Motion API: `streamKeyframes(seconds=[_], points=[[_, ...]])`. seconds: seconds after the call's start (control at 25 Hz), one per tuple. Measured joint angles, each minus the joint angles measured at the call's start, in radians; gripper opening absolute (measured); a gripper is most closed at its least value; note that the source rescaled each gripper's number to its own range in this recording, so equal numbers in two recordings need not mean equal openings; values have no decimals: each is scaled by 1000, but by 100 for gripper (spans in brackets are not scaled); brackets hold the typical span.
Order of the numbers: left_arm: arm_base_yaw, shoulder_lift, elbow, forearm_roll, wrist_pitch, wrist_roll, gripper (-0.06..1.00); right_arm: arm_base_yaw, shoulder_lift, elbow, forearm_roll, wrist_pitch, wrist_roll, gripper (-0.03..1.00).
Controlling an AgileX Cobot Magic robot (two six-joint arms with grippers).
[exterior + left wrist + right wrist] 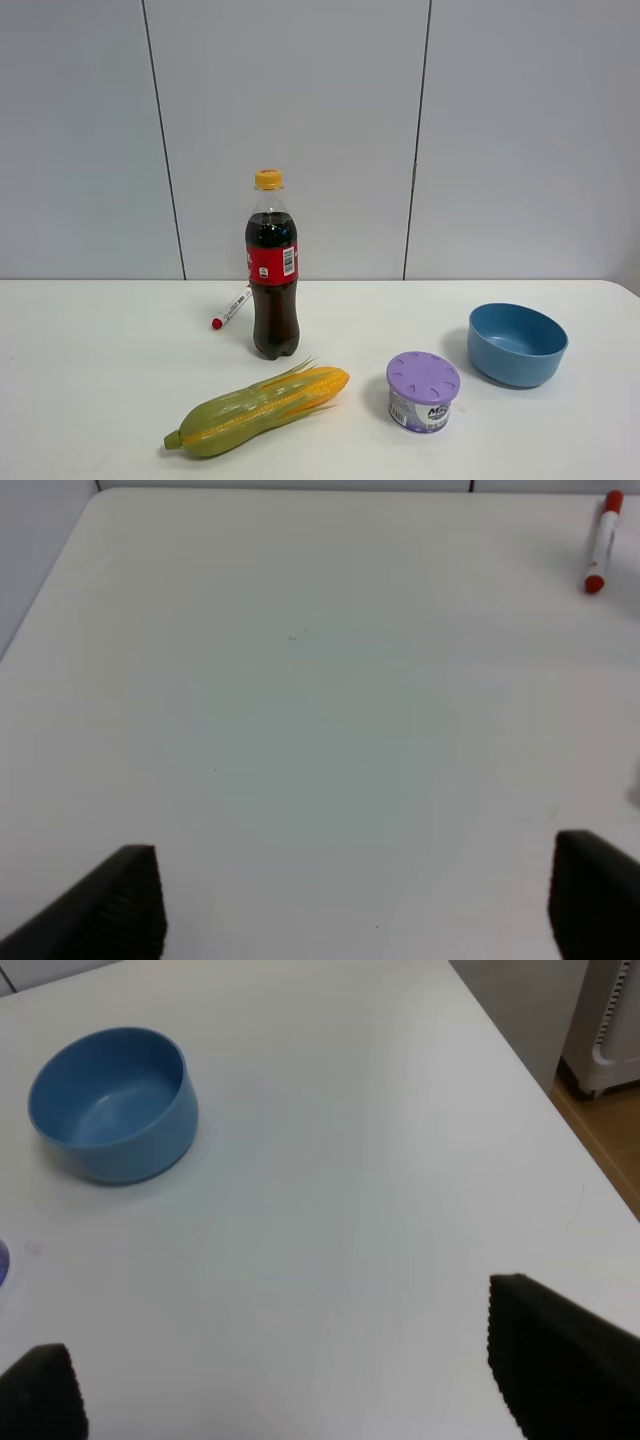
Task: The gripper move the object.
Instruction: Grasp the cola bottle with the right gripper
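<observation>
The object, a tall cola bottle [272, 270] with dark liquid, red label and yellow-orange cap, stands upright on the white table [100, 350], left of centre. Neither arm shows in the exterior high view. In the left wrist view my left gripper [355, 900] is open over bare table, its two black fingertips [120, 905] wide apart with nothing between them. The right gripper [290, 1380] is open too, over bare table near the table's right edge. The bottle appears in neither wrist view.
A red-capped marker [231, 308] [602, 542] lies just behind the bottle on its left. A corn cob [255, 410] lies in front of it. A purple-lidded can [422, 391] and a blue bowl [516, 344] [112, 1103] sit at the right.
</observation>
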Motion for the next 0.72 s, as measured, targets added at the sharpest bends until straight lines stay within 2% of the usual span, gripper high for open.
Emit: streamKeyframes(seconds=[0.04,0.72], points=[[0,0,0,0,0,0,100,0,0,0,0,0,0,65],[0,0,0,0,0,0,100,0,0,0,0,0,0,65]])
